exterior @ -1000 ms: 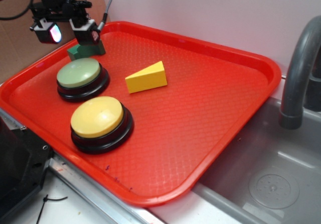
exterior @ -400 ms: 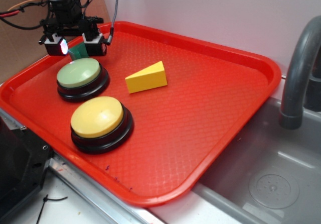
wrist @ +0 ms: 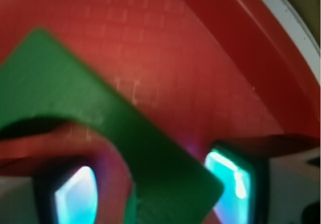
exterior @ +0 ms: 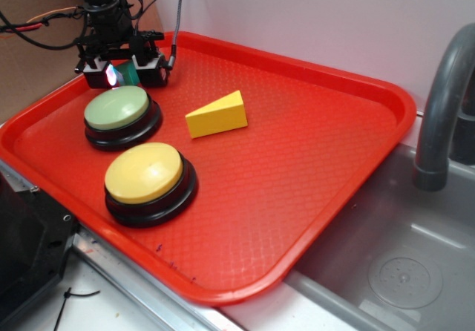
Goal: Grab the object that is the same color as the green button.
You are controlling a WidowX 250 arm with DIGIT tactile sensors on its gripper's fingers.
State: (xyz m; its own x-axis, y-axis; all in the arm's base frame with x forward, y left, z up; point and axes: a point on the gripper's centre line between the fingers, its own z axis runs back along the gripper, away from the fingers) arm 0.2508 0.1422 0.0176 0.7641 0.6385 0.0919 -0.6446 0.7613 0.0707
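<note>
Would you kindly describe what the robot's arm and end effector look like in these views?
The arm is black, with black cables and thin red and orange wires looping off it. The end effector has two blocky black fingers; in the wrist view each finger carries a pad glowing cyan with a pinkish edge.

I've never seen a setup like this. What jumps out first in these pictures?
A big red tray fills the scene, with a grey sink to its right. On its left side sit two large dome buttons, a green button and a yellow button, with a yellow wedge beside them. At the far corner, the end effector straddles a small green block.
</note>
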